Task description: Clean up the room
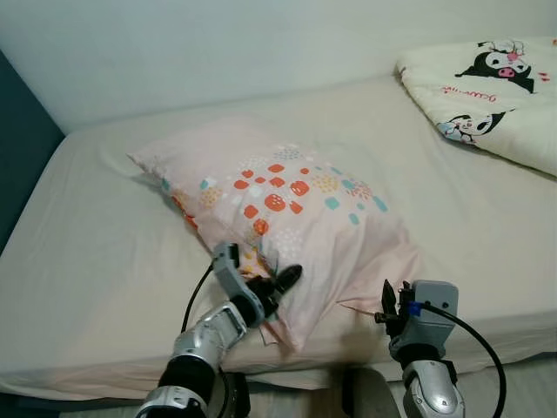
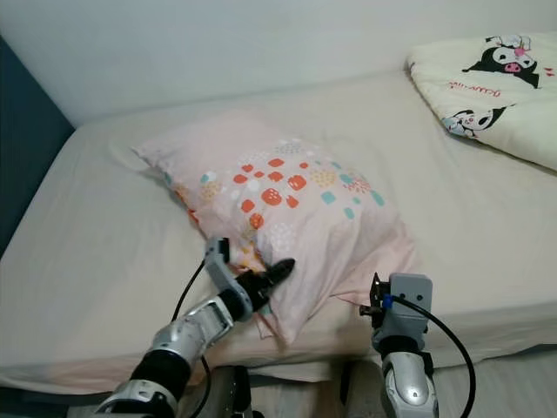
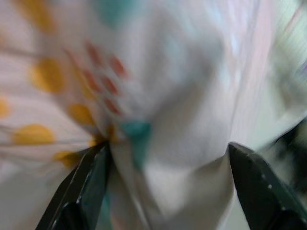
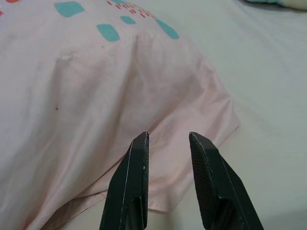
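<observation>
At the near bed edge, the left gripper (image 1: 280, 283) has its open fingers around the front corner of the pale pink pillow with orange and teal patches (image 1: 287, 209). The right gripper (image 4: 168, 143), fingers narrowly parted, hovers by its other corner. The pillow lies mid-mattress on the cream sheet (image 1: 96, 252); farther right, a cartoon-printed white quilt (image 1: 487, 87).

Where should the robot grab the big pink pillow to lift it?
Probably by its near corners, coming from the bed's front edge. The pillow lies flat, its thin flap edge facing the robot. The left end effector already has fabric between its fingers at one corner; the right end effector is open, just short of the other.
</observation>
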You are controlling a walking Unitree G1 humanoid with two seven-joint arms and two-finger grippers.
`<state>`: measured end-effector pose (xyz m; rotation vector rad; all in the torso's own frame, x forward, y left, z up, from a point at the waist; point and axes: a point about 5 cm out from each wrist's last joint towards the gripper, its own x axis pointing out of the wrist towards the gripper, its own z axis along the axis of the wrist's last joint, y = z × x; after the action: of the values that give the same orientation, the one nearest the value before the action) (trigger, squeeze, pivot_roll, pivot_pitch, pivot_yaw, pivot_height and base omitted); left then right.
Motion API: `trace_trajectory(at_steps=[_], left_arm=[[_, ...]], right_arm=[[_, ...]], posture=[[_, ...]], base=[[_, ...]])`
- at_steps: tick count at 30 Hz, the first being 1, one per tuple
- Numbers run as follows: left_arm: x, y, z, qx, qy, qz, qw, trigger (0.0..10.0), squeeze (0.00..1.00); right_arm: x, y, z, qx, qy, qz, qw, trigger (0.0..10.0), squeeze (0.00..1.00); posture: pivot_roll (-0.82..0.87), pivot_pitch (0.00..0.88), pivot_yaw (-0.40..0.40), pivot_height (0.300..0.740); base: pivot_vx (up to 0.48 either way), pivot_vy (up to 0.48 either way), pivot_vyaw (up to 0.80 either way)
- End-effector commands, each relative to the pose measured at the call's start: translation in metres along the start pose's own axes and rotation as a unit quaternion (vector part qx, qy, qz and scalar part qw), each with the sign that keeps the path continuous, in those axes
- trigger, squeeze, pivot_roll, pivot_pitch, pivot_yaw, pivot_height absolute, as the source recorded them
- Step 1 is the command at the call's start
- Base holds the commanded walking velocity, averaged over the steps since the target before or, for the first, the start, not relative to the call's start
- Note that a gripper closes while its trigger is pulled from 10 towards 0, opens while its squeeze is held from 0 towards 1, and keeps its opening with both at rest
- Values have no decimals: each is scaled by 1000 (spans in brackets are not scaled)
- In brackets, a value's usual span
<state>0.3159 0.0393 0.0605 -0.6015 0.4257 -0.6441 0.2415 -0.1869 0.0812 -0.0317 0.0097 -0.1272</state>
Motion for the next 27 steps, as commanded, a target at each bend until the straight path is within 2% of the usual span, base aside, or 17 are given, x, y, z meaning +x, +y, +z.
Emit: trace_trajectory(at_steps=[1,2,3,7,10,16,21,23,26,27], left_arm=[[18,-24,-12,47,36,-9,998,7882,0],[18,-24,-12,47,36,-9,998,7882,0],[17,-14,-10,60,31,47,997,0,0],[16,-8,-3,40,11,65,997,0,0],[16,-7,-2,33,6,65,997,0,0],[14,-4,4,-6,-20,60,998,0,0],[10,-4,2,-19,-9,7,1000,0,0],[2,0,3,-6,16,-46,999,0,0],[-5,4,6,7,27,-73,997,0,0],[-14,12,12,28,37,-91,995,0,0]], right_arm=[[-3,3,-2,4,9,2,1000,10000,0],[-3,3,-2,4,9,2,1000,10000,0],[-3,4,-1,3,8,2,1000,10000,0],[-2,4,0,3,8,2,1000,10000,0],[-2,5,0,4,7,3,1000,10000,0],[-1,6,1,5,5,5,1000,10000,0],[2,8,4,7,-5,11,1000,10000,0],[4,8,7,8,-14,15,1000,10000,0],[5,9,9,10,-22,19,1000,10000,0],[5,10,13,16,-33,26,999,10000,0]], posture=[[-38,238,147,617],[-38,238,147,617],[-39,236,145,617],[-34,236,142,617],[-33,236,141,617],[-31,232,136,617],[-29,223,134,617],[-28,219,133,617],[-26,214,133,617],[-22,208,131,617]], base=[[0,0,0],[0,0,0],[0,0,0],[0,0,0],[0,0,0],[0,0,0],[0,0,0],[0,0,0],[0,0,0],[0,0,0]])
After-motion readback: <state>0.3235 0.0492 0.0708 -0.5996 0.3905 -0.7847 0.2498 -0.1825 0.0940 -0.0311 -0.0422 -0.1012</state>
